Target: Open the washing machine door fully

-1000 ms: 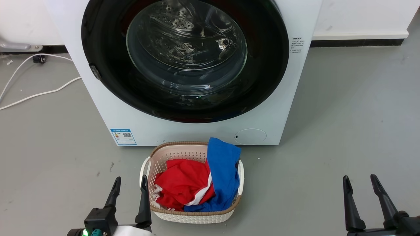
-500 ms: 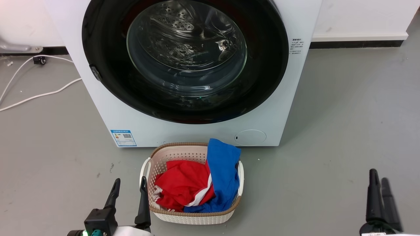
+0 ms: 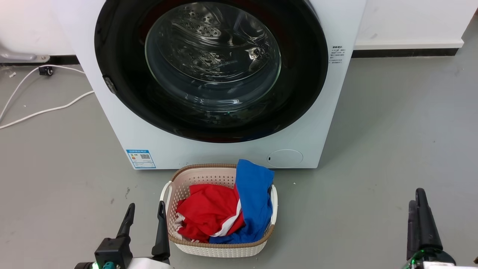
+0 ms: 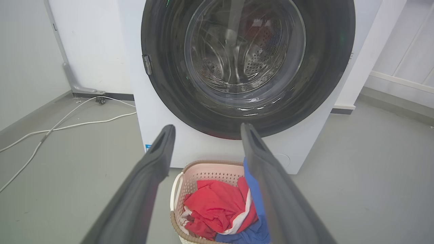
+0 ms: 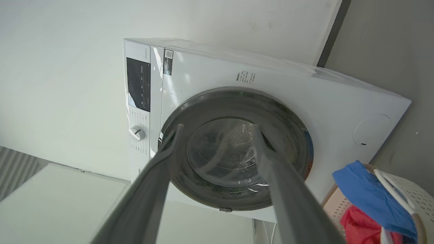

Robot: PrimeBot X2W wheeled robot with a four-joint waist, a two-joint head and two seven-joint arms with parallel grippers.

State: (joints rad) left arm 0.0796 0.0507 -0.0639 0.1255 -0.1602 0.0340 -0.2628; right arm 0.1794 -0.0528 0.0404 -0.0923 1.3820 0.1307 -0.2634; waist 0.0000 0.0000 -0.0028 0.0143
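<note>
The washing machine (image 3: 224, 153) is a white front-loader ahead of me. Its washing machine door (image 3: 213, 63) lies shut against the front, a glossy black ring around clear glass, with a small grey latch (image 3: 109, 84) on its left rim. My left gripper (image 3: 146, 204) is open at the lower left, well short of the machine. My right gripper (image 3: 416, 197) stands at the lower right, turned edge-on there. In the left wrist view the left gripper (image 4: 207, 129) points at the door (image 4: 247, 57). In the right wrist view the right gripper (image 5: 217, 128) is open, framing the door (image 5: 234, 149).
A beige laundry basket (image 3: 209, 244) with red and blue clothes sits on the floor right before the machine, beside my left gripper. White cables (image 3: 44, 108) trail over the grey floor at the left. A control panel with a knob (image 5: 137, 133) is on the machine's front.
My right gripper has rolled at the wrist, so its two fingers now line up edge-on. The left gripper and the door have stayed put.
</note>
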